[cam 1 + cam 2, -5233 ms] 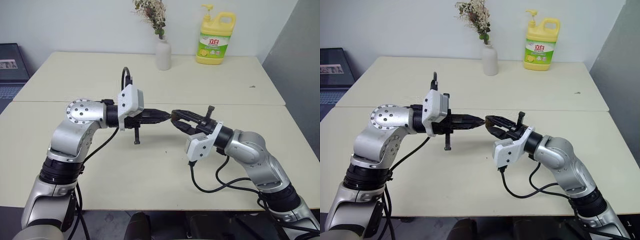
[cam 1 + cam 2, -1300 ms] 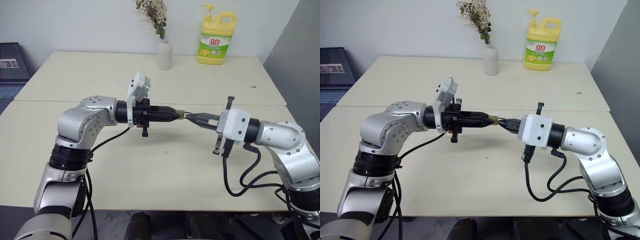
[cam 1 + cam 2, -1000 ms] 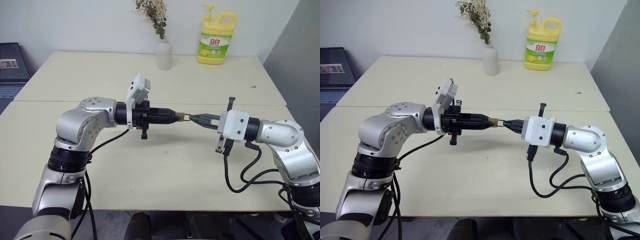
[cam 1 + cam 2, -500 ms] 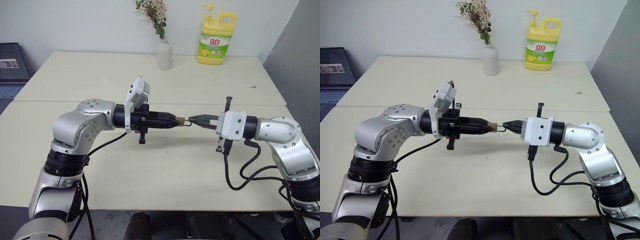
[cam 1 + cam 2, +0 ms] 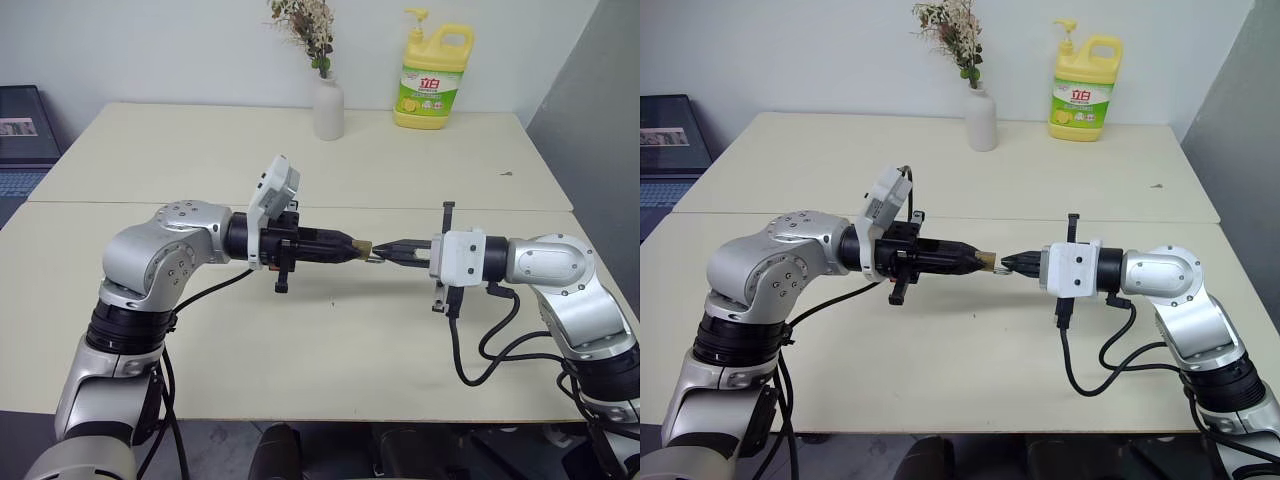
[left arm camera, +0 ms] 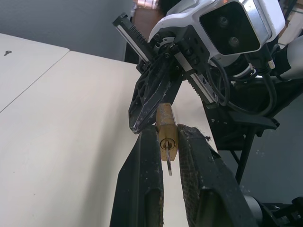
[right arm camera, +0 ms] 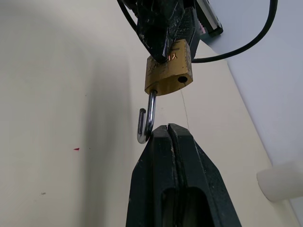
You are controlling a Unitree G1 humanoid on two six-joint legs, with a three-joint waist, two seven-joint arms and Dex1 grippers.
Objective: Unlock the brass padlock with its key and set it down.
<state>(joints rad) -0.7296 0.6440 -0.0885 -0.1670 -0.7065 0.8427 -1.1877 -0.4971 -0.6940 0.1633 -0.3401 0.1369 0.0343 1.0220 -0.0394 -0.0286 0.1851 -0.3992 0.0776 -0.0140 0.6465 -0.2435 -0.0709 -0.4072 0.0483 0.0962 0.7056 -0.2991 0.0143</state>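
Golden-brass and tiny, the rectangular brass padlock (image 7: 168,67) hangs in the air above the middle of the cream desk (image 5: 330,350), clamped by its body between the two black fingers of the left gripper (image 5: 357,247). Its thin silvery shackle (image 7: 146,122) has sprung open: one leg stays in the body, while the free hooked end points toward the right gripper (image 5: 386,250). That gripper's fingers are pressed together, their tips just beside the shackle's bend; I cannot tell whether they pinch it. In the left wrist view a small key (image 6: 168,161) sticks out of the keyhole in the padlock's end.

Along the far edge of the desk stand a white ceramic vase (image 5: 327,108) holding dried flower sprigs (image 5: 305,24) and a yellow plastic detergent bottle (image 5: 432,78) with a pump top.

Compared with five seconds earlier, both arms now reach in nearly level from either side, and over the last second the right gripper has stayed shut close to the padlock.
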